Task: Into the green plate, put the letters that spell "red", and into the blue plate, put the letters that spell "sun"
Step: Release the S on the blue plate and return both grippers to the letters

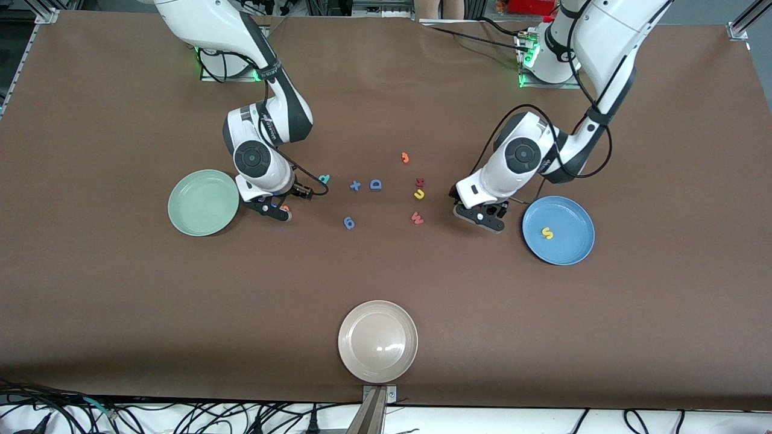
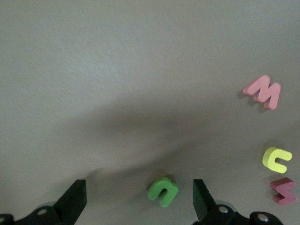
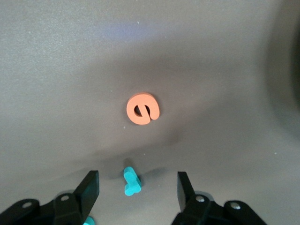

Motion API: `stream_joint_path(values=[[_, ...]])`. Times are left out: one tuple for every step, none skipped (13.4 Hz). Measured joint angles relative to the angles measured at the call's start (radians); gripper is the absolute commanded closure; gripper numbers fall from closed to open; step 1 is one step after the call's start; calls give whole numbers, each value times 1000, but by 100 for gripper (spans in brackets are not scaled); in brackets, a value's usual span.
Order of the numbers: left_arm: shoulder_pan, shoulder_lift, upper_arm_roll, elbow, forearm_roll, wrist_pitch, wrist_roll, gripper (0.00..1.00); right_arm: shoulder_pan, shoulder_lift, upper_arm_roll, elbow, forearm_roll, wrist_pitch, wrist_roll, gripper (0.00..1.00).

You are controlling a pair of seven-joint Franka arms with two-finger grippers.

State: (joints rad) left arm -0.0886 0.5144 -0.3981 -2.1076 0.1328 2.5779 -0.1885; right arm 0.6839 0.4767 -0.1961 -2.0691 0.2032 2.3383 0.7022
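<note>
Left gripper [image 2: 138, 199], jaws wide, empty, straddles green "u" [image 2: 162, 191] beside blue plate [image 1: 573, 253], which holds only "s" [image 1: 547, 232]. Right gripper [image 3: 138, 193], open, empty, brackets teal "r" [image 3: 131, 182] near orange "e" [image 3: 143, 108]; green plate [image 1: 187, 211] awaits all three.

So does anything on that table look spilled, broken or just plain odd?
Nothing looks broken or spilled. The foam letters lie loose by design. Only the yellow s sits in the blue plate; the green plate holds nothing.

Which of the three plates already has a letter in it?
The round blue plate, toward the left arm's end, holds the yellow foam "s"; the green and beige plates hold none.
</note>
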Motion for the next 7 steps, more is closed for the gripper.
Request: stream_joint_path(values=[[-1,2,0,-5,0,8,-4,0,0,2,0,0,0,0,0,27],[-4,3,0,-6,0,9,-14,0,0,3,0,0,0,0,0,27],[-12,3,0,-8,0,9,-25,0,0,4,0,0,0,0,0,27],[-20,4,0,-10,0,9,-33,0,3,5,0,0,0,0,2,27],[-27,4,0,-14,0,9,-39,1,8,6,1,0,0,0,10,27],[-31,4,0,-20,0,9,-41,1,14,8,1,0,0,1,20,27],[-34,4,0,-25,0,11,-41,3,21,10,1,0,0,6,29,27]])
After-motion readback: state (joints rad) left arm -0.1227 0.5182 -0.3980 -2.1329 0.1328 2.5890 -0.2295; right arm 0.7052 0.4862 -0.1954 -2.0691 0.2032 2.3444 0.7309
